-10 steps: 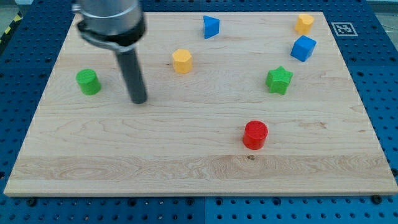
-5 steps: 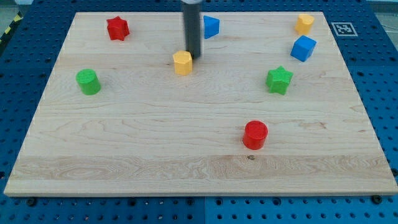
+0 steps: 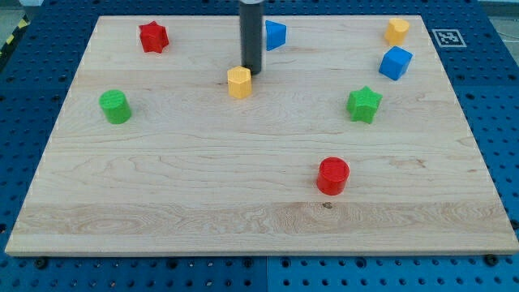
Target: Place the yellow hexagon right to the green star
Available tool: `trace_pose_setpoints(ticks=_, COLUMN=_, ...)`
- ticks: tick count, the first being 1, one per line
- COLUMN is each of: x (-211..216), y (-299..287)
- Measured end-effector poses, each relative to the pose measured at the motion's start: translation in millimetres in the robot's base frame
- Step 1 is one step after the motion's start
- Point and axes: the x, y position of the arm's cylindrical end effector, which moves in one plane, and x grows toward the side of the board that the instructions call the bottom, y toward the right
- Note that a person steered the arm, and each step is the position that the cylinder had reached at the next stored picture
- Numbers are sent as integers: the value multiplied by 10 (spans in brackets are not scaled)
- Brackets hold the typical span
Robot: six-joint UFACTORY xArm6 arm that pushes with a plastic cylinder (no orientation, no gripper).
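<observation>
Tabletop (image 3: pixel 162 186) seen from the one camera: my tip (image 3: pixel 252 74) sits just above-right of the yellow hexagon (image 3: pixel 239 83), seemingly touching it. The green star (image 3: pixel 364 104) lies well apart toward the view's right. There is no claw, only the rod.

my tip (image 3: pixel 252 73) just beside yellow hexagon (image 3: pixel 239 83), at its upper right; green star (image 3: pixel 364 104) well apart, toward view's right.
</observation>
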Motion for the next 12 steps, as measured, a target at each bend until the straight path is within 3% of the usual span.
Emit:
trace_pose_setpoints(ticks=1, x=53, y=-214)
trace_pose_setpoints(ticks=3, x=1174, y=864)
trace_pose_setpoints(ticks=5, x=1136, y=275)
trace_pose_setpoints(ticks=6, x=1461, y=310)
trace_pose_setpoints(ticks=8, x=1486, y=1611)
trace_pose_setpoints(ticks=10, x=1617, y=1596)
trace_pose_setpoints(ticks=12, x=1865, y=2155)
